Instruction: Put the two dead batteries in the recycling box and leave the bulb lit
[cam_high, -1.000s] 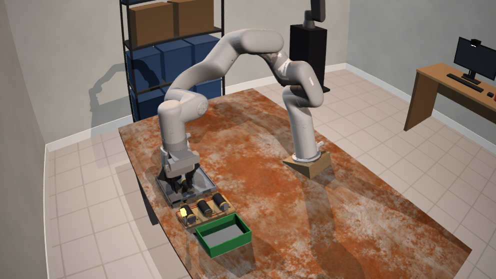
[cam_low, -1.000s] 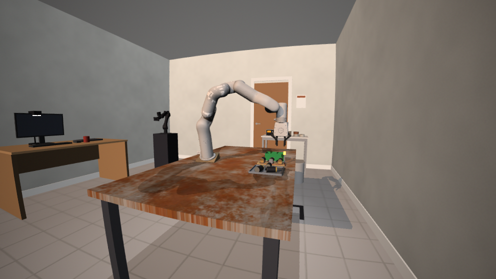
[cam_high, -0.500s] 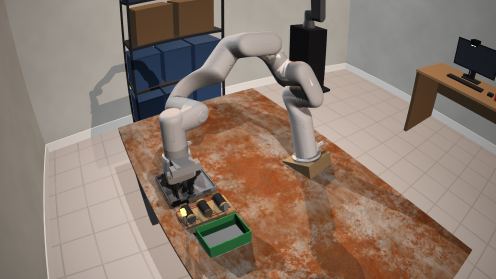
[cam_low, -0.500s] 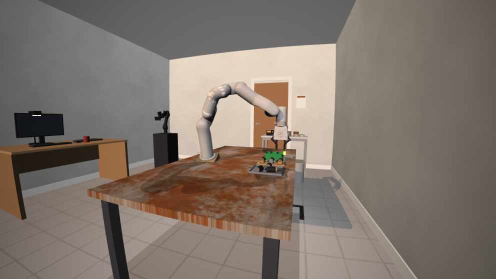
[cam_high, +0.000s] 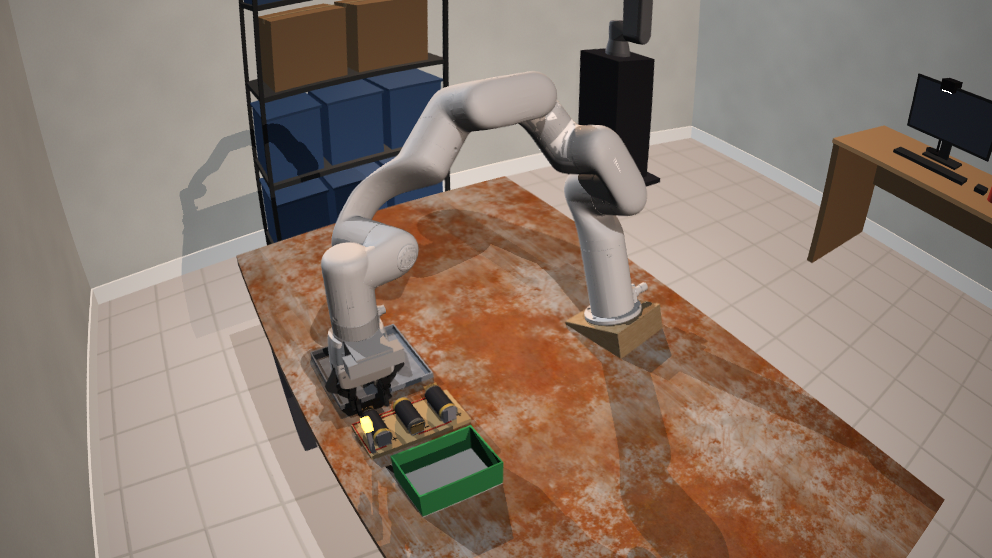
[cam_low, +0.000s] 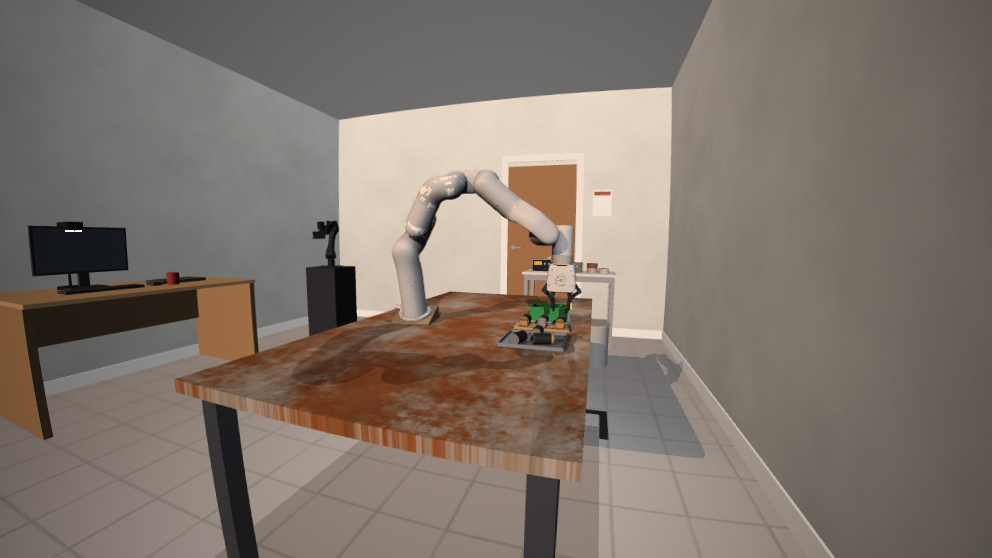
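Big rusty-brown counter [cam_high: 693,444] in the middle of the room, carrying everything. Long gray arm [cam_high: 499,104] bent over it like a bridge, foot on a small wooden block [cam_high: 641,334]. Gripper [cam_high: 365,396] pointing straight down, low over the near end of a flat gray tray [cam_high: 416,353]. Fingers [cam_low: 571,299] half spread, pinching nothing.

Just past the tray, a wooden holder board [cam_high: 461,414] with three black batteries [cam_high: 409,415] lying side by side, gold bands at the ends. Little bulb [cam_high: 366,424] glowing yellow at the board's left end. Right beside the board, a green recycling box [cam_high: 485,478], upright and level, with a bare gray floor inside.

From above: tray mostly hidden under the wrist, loose batteries there hard to see. From the side: dark batteries [cam_low: 514,337] lying in the tray, fingers hanging just above, green box behind them.

Around: shelf rack [cam_high: 244,104] with brown and blue boxes, black stand [cam_high: 613,90], desk [cam_high: 867,149] with a screen [cam_high: 950,114], brown door [cam_low: 548,183].
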